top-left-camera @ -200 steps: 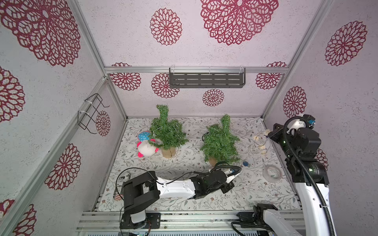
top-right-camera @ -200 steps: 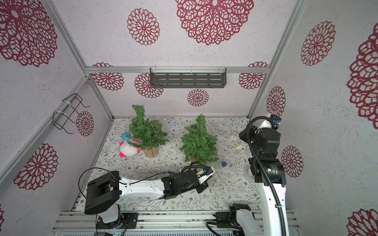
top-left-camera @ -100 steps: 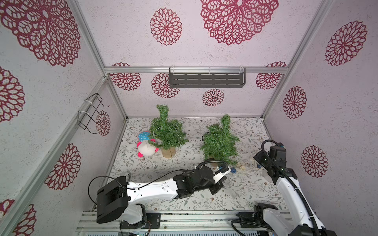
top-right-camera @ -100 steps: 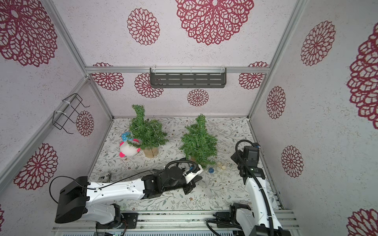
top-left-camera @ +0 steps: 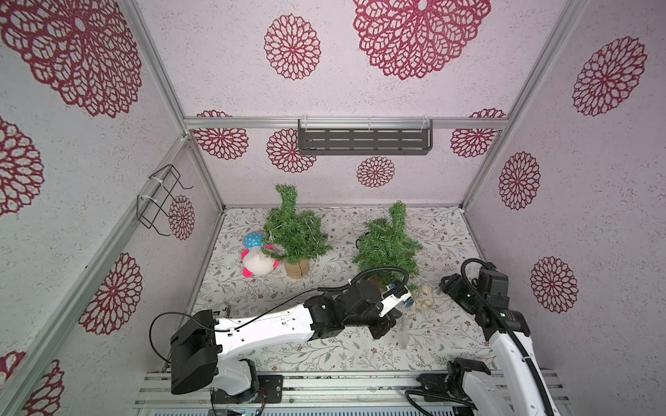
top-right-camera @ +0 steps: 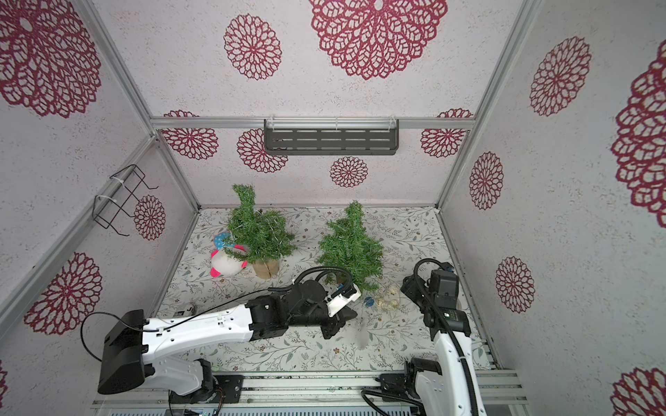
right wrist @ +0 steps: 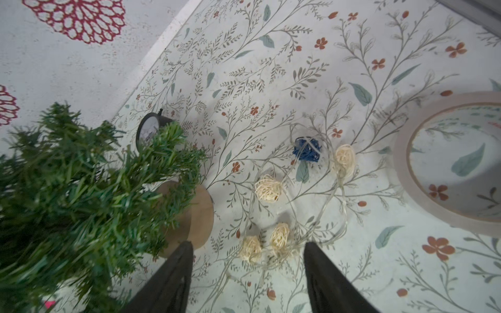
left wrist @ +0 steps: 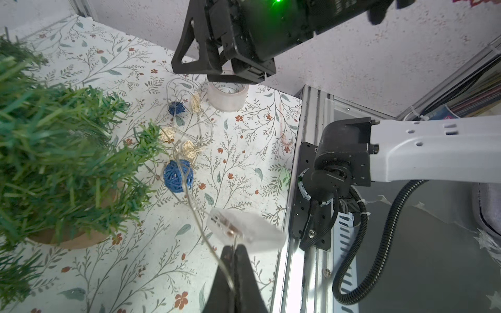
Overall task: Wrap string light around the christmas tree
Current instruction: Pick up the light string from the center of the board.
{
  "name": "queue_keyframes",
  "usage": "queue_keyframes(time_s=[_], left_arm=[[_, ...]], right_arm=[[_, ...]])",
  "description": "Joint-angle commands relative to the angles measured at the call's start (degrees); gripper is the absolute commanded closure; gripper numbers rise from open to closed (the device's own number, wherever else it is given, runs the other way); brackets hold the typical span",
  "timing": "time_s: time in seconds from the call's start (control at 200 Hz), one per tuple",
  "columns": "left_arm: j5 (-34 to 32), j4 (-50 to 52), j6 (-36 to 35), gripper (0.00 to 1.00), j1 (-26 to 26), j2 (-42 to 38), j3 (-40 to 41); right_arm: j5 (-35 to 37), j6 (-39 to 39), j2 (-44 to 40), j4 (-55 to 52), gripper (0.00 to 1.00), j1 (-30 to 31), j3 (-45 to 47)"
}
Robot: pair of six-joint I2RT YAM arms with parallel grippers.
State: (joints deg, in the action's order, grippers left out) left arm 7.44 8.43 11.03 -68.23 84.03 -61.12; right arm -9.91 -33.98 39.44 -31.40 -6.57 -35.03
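Note:
The christmas tree [top-left-camera: 389, 248] nearest the arms is green and stands in a tan pot right of centre. The string light [top-left-camera: 423, 302] lies bunched on the floral mat beside it: clear wire, cream wicker balls [right wrist: 268, 188] and blue balls [left wrist: 178, 175]. My left gripper [left wrist: 235, 248] is shut on the wire, right by the clear battery box [left wrist: 244, 230], which hangs off the mat. My right gripper [right wrist: 248, 248] is open, low over two cream balls [right wrist: 280, 238] that show between its fingers. In both top views it sits just right of the pile [top-right-camera: 387, 302].
A second tree [top-left-camera: 293, 234] stands at the back left with a pink-and-white plush toy [top-left-camera: 257, 259] beside it. A tape roll [right wrist: 406, 162] lies right of the light pile. A small round black clock [right wrist: 147, 130] sits behind the near tree. A shelf [top-left-camera: 364, 140] hangs on the back wall.
My right arm has dropped from high by the right wall to just above the light pile, and its jaws have opened. My left arm has drawn back slightly, still holding the wire.

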Motion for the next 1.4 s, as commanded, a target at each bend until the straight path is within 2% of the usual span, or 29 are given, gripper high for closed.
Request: queue_keyframes(time_s=[0.0, 0.045, 0.125, 0.31, 0.555, 0.681, 0.856, 1.056, 1.161, 1.246, 1.336, 1.396], left_arm=[[1.82, 1.99, 0.57, 1.0, 0.47, 0.36, -2.47], [2.13, 2.37, 0.49, 1.0, 0.51, 0.06, -2.76], [2.4, 2.53, 0.31, 1.0, 0.46, -0.29, -3.03], [2.5, 2.57, 0.75, 1.0, 0.37, -0.09, -3.56], [2.66, 2.3, 0.27, 1.0, 0.27, 0.13, -4.33], [4.08, 2.44, 0.14, 1.0, 0.2, 1.43, -4.91], [7.23, 3.7, 0.2, 1.0, -0.03, 1.87, -5.07], [16.47, 3.98, -0.48, 1.0, 0.07, -1.51, -3.45], [20.7, 5.74, -0.7, 1.0, 0.08, -3.03, -4.18], [22.16, 5.65, -0.86, 1.0, 0.7, -4.83, -3.39], [19.6, 4.46, -0.53, 1.0, 1.98, -6.64, -1.6], [16.75, 5.66, -1.22, 1.0, 2.44, -6.71, -1.9]], right_arm=[[-0.91, 2.99, -2.32, -7.56, 0.33, 0.19, -0.35], [-3.09, 2.69, -3.3, -6.53, 0.38, 1.16, 0.1], [-6.33, 1.39, -2.87, -5.04, 0.4, 3.33, 0.79], [0.22, -1.2, -2.47, -5.7, 0.41, 12.3, 1.58], [5.15, -9.6, -4.06, 4.68, 0.4, 20.48, 10.48], [4.58, -11.95, -1.8, 14.36, 0.4, 20.79, 14.54], [10.64, -16.02, -0.51, 26.15, 0.4, 20.85, 17.22], [14.89, -22.34, 3.43, 35.62, 0.4, 20.72, 18.73], [19.54, -22.98, 3.12, 34.73, 0.39, 20.25, 17.39], [20.69, -21.55, 2.58, 32.98, 0.38, 17.38, 15.79], [13.0, -17.6, 2.57, 32.63, 0.39, 12.2, 14.51], [10.72, -13.43, 2.11, 27.03, 0.39, 11.66, 12.23]])
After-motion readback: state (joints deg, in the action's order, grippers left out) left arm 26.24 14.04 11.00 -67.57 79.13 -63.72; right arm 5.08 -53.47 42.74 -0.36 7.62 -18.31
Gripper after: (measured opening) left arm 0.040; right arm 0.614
